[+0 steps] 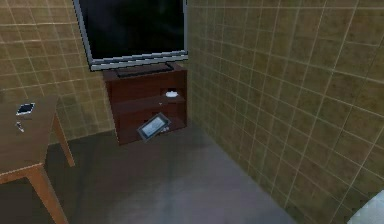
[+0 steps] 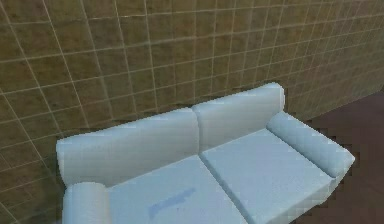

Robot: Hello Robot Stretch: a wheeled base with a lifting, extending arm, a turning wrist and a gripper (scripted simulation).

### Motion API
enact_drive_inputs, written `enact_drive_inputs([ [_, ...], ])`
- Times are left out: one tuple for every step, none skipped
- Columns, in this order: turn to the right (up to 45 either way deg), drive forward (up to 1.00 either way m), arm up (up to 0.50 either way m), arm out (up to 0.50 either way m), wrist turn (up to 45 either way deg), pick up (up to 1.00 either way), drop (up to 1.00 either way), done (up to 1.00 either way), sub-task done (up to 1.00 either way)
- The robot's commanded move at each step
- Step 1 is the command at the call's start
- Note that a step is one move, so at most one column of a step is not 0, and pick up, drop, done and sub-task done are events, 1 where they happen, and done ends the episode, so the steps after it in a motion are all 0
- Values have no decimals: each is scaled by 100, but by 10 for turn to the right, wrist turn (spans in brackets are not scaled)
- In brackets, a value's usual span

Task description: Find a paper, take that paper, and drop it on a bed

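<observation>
**A:** Forward view first: what stands ahead?

**B:** One television (image 1: 133,30) sits on one dark red-brown cabinet (image 1: 125,100), in the corner where two tiled walls meet. One small white thing (image 1: 173,95) sits near the cabinet's right edge, a little below its top. One dark flat slab (image 1: 155,128) leans tilted at the cabinet's foot, on the floor.

**A:** Anything nearer?

**B:** One wooden table (image 1: 30,150) is at that view's left, its right edge jutting toward the open floor. Two small things lie near its far edge: a dark phone-like one (image 1: 26,108) with a pale rim and, just beside it, a tiny pale one (image 1: 19,126). One pale rounded shape (image 1: 372,205) pokes in at the bottom right corner.

**A:** And the arm side view?

**B:** One pale sofa (image 2: 235,115) stands against a tiled wall. It has two back cushions, two seat cushions and two armrests.

**A:** The paper?

**B:** Faint bluish marks (image 2: 172,205) show on the left seat cushion, around its middle. Whether that is a paper, I cannot tell.

**A:** And the gripper?

**B:** I cannot tell its state.
</observation>
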Motion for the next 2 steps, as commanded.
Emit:
enact_drive_inputs([
  [0,0,0,12,0,0,0,0,0],
  [0,0,0,0,450,0,0,0,0],
])
